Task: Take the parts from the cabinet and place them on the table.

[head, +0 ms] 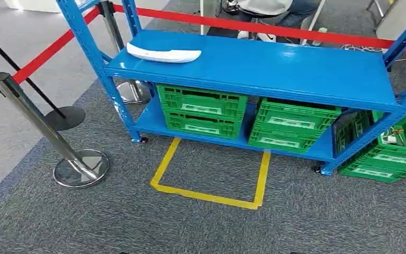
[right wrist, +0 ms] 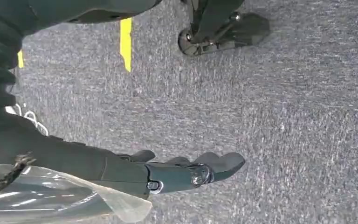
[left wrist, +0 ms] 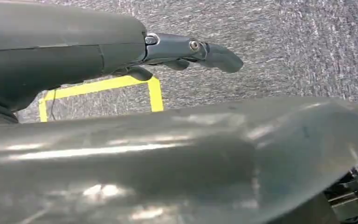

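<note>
A long white curved part (head: 164, 53) lies on the top board of the blue cabinet rack (head: 275, 69), near its left end. In the left wrist view my left hand (left wrist: 177, 51) hangs over grey carpet with its fingers stretched out and nothing in them. My right hand (right wrist: 177, 172) likewise hangs over the carpet, fingers extended and holding nothing. Both hands are well away from the rack and the part.
Green crates (head: 203, 110) (head: 291, 126) fill the rack's lower shelf; more stand stacked at the right. A yellow tape square (head: 211, 196) marks the carpet before the rack. Chrome stanchions (head: 79, 166) with a red belt (head: 275, 29) stand left and behind. A person (head: 267, 10) sits beyond.
</note>
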